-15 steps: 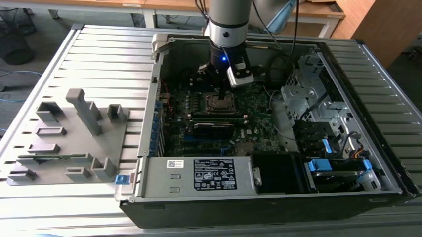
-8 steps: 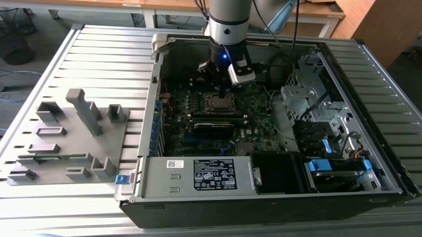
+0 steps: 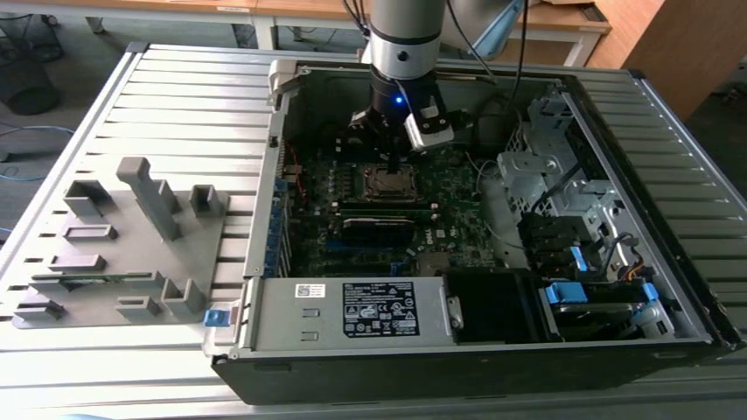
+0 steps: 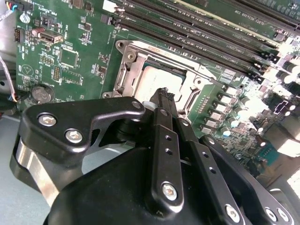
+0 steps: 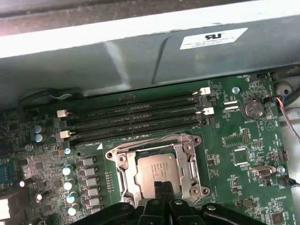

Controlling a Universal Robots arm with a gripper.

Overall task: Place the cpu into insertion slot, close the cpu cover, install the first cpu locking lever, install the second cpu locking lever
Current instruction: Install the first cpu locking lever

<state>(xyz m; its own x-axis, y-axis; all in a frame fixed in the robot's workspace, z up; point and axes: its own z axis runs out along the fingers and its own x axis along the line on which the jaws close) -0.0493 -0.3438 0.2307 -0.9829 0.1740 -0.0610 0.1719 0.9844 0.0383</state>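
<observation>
The cpu (image 5: 157, 169) lies flat in the insertion slot (image 5: 123, 183) on the green motherboard, its silver-grey top facing up. The cpu cover (image 5: 154, 146) lies down around it as a silver frame with the chip showing through its window. Both also appear in the second wrist view: the cpu (image 4: 154, 78) and the cpu cover (image 4: 125, 70). My gripper (image 4: 164, 93) hangs just above the near edge of the chip, its black fingers pressed together with nothing between them. In the exterior view the gripper (image 3: 389, 164) stands over the socket (image 3: 391, 182) inside the open computer case. I cannot tell how the locking levers stand.
Long black memory slots (image 5: 131, 123) run beside the socket, close to the grey case wall (image 5: 140, 61). A labelled power supply box (image 3: 350, 308) sits at the case's front, with drive cages (image 3: 548, 175) at the exterior view's right. A grey fixture (image 3: 117, 245) stands outside the case on the left.
</observation>
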